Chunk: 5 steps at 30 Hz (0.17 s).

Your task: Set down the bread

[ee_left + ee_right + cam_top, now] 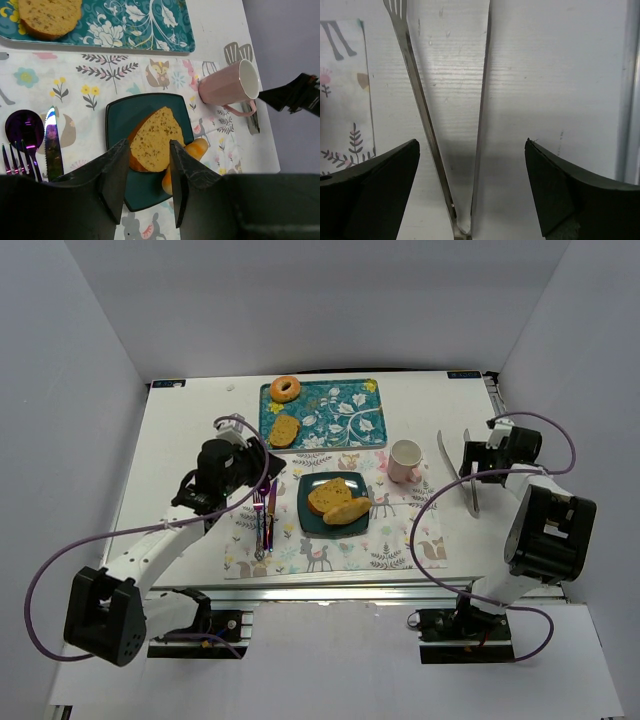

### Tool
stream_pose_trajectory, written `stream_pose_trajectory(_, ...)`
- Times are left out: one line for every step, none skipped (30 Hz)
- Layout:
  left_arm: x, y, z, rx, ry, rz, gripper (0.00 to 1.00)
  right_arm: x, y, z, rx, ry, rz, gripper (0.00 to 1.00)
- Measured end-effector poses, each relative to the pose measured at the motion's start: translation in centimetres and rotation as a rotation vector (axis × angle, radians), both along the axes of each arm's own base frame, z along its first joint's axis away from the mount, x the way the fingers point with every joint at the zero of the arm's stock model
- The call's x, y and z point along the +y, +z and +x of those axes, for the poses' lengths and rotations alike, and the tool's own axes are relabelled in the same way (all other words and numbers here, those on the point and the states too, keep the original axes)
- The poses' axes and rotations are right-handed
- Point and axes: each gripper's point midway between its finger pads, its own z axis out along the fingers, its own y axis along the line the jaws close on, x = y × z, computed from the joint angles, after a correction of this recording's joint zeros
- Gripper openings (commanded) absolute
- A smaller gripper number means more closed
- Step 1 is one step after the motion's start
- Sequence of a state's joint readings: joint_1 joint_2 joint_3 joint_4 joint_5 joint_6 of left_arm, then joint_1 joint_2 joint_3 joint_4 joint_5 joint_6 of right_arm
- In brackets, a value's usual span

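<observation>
A dark square plate (308, 524) on the placemat holds a bread slice (328, 494) and a small roll (349, 510). Another bread slice (284, 430) and a bagel (286, 388) lie on the teal tray (345, 415). My left gripper (243, 452) hangs open and empty above the placemat, left of the plate. In the left wrist view the plate's bread slice (152, 140) shows between its open fingers (147, 145). My right gripper (480, 455) is open over metal tongs (470, 485) lying on the table. The tongs (420, 100) lie between its spread fingers (471, 145).
A pink mug (404, 460) stands upright at the placemat's right edge. Purple cutlery (265, 520) lies left of the plate. White walls enclose the table on three sides.
</observation>
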<state>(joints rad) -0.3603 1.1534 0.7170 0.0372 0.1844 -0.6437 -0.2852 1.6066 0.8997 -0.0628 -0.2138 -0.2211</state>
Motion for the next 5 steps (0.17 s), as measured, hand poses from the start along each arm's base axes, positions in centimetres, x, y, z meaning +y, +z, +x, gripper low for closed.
stream_pose_trajectory(-0.2,-0.1,0.0,0.001,-0.008,0.009,0.48,-0.2,0.8,0.3,-0.01,-0.003,-0.007,0.89)
stream_pose_trajectory(-0.3,-0.1,0.0,0.002,-0.016,0.022,0.49,-0.3,1.7,0.6,-0.023,-0.004,-0.015,0.9)
stream_pose_trajectory(-0.4,-0.2,0.0,0.002,-0.022,0.035,0.5,-0.5,2.7,0.9,-0.039,-0.003,-0.024,0.9)
stream_pose_trajectory(-0.5,-0.2,0.0,0.002,-0.027,0.048,0.5,-0.5,4.0,1.3,-0.062,0.001,-0.039,0.89)
stream_pose_trajectory(-0.5,-0.3,0.0,0.0,-0.032,0.062,0.5,-0.6,5.6,1.7,-0.089,0.004,-0.057,0.89)
